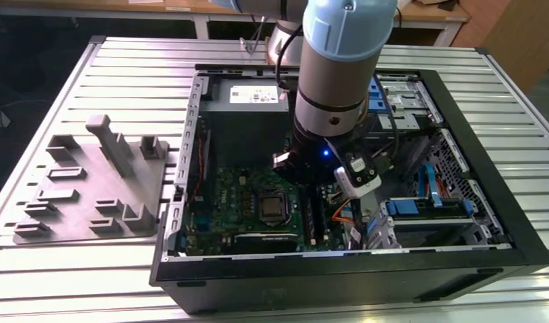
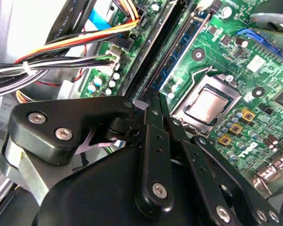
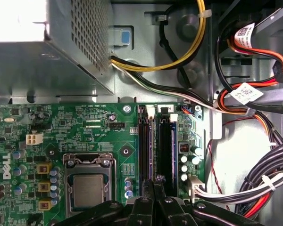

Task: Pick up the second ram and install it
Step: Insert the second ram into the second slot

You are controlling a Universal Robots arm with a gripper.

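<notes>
the arm (image 1: 336, 74) reaches into the open case (image 1: 346, 272), its gripper (image 1: 316, 194) seemingly over the motherboard (image 1: 243, 195).

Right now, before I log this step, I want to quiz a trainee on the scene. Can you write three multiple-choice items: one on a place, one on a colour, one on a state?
1. Where is the gripper?
A) over a keyboard
B) at the black memory slots beside the processor
C) on the floor

2. What colour is the motherboard?
A) red
B) green
C) white

3. How is the computer case?
A) open, its inside showing
B) closed by a side panel
C) wrapped in a box

Answers:
1 B: both wrist views show the gripper at the slots, next to the processor.
2 B: the board is green in every view.
3 A: the exterior view looks straight into the case, and the arm reaches inside.
</notes>
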